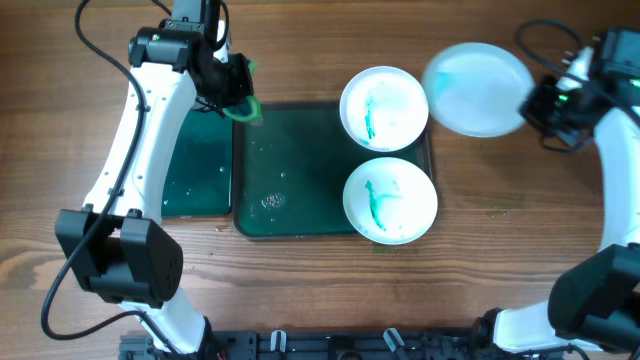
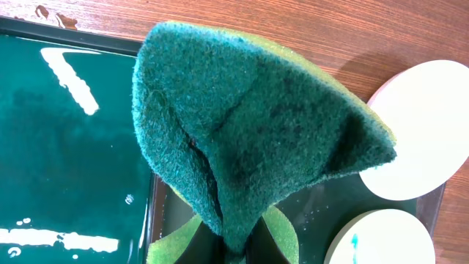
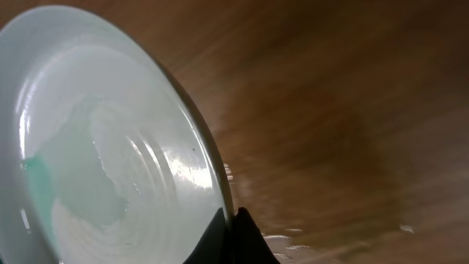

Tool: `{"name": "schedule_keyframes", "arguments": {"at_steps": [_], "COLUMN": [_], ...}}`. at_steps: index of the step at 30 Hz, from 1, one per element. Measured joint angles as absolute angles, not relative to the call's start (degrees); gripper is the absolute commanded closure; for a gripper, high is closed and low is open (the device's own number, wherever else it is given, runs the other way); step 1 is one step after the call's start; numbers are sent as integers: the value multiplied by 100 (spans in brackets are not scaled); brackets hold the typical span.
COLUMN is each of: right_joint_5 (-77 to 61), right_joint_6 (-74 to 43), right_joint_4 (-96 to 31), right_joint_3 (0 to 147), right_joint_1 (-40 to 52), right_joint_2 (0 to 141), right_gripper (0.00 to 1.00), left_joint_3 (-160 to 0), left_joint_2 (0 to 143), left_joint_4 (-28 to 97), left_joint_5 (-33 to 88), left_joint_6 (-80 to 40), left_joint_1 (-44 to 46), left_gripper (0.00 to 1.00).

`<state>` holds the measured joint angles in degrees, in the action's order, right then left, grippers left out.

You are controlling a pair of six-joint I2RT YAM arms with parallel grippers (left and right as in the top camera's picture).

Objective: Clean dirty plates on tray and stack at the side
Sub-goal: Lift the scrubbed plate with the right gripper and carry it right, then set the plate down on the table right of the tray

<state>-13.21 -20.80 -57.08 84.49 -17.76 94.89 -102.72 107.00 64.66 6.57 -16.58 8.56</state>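
Note:
Two white plates with green smears (image 1: 385, 108) (image 1: 390, 200) sit at the right end of the large dark green tray (image 1: 300, 170). My right gripper (image 1: 535, 103) is shut on the rim of a third, mostly white plate (image 1: 477, 88) and holds it above the table to the right of the tray. In the right wrist view this plate (image 3: 102, 147) is tilted, with a faint green trace at its left. My left gripper (image 1: 240, 95) is shut on a folded green sponge (image 2: 249, 125) above the tray's back left corner.
A smaller dark green tray (image 1: 195, 160) with wet patches lies left of the large tray. Water drops lie on the large tray's bare left part (image 1: 272, 200). The brown wooden table (image 1: 500, 230) surrounds both. Cables run at the back corners.

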Motion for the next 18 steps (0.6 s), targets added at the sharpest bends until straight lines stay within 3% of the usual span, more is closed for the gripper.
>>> {"name": "schedule_keyframes", "arguments": {"at_steps": [5,18], "right_joint_5": [-803,-322], "right_joint_6": [-2001,-2204], "right_joint_4": [-5478,-3170], "right_joint_3": [7797,5476], "right_joint_1": [-2206,-2246], "right_joint_2": [9443,9415], "right_gripper": [96,96], "left_joint_3": [-10272,-10272], "left_joint_2": [10700,10700], "left_joint_4": [6469,6466], "left_joint_5": [657,659], "left_joint_6": [-1658,-1658], "left_joint_1": [856,856], "left_gripper": [96,96]}}
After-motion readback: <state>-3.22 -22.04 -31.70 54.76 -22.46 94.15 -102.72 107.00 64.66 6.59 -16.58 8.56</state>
